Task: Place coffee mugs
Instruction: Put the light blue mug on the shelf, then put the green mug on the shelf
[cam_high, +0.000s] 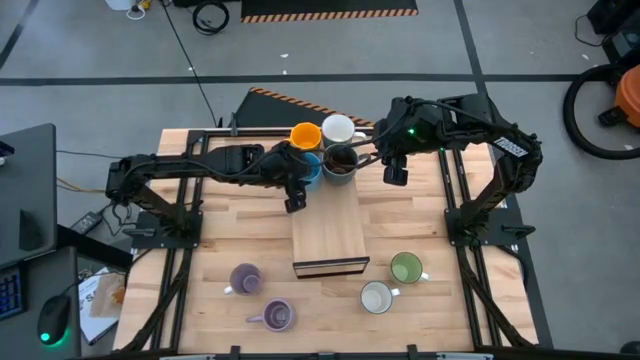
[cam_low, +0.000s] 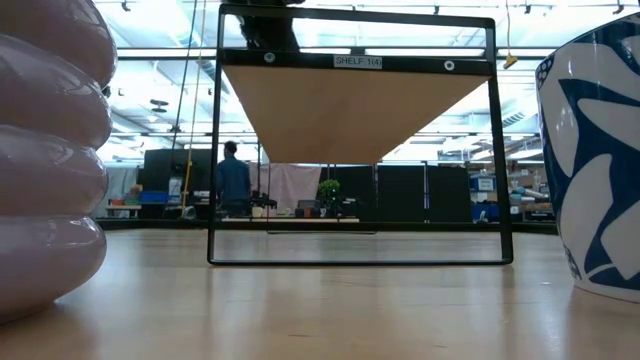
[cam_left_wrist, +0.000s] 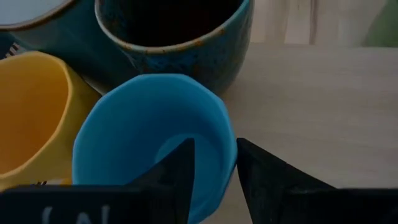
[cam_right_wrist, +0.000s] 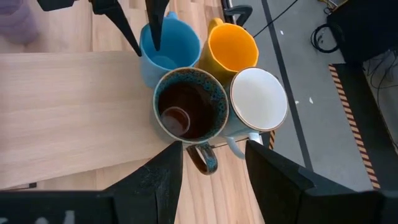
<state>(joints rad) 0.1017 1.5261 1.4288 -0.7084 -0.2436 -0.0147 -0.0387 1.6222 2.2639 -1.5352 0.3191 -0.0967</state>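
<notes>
Four mugs cluster at the far end of the wooden board (cam_high: 328, 235): orange (cam_high: 305, 135), white (cam_high: 338, 128), light blue (cam_high: 308, 168) and dark teal (cam_high: 340, 160). My left gripper (cam_left_wrist: 214, 165) is open, with one finger inside the light blue mug (cam_left_wrist: 149, 134) and one outside its wall. My right gripper (cam_right_wrist: 211, 171) is open, just right of the dark teal mug (cam_right_wrist: 189, 106), well above its handle (cam_right_wrist: 202, 158). Two lavender mugs (cam_high: 245, 278) (cam_high: 277, 316), a green one (cam_high: 405, 267) and a grey-white one (cam_high: 376, 297) stand on the table's near part.
In the low view the board shows as a shelf raised on a black frame (cam_low: 360, 255), with a lavender mug (cam_low: 50, 160) and a blue-patterned mug (cam_low: 595, 150) close on either side. Bare tabletop (cam_high: 210, 225) lies left and right of the board. A person (cam_low: 232, 180) stands far behind.
</notes>
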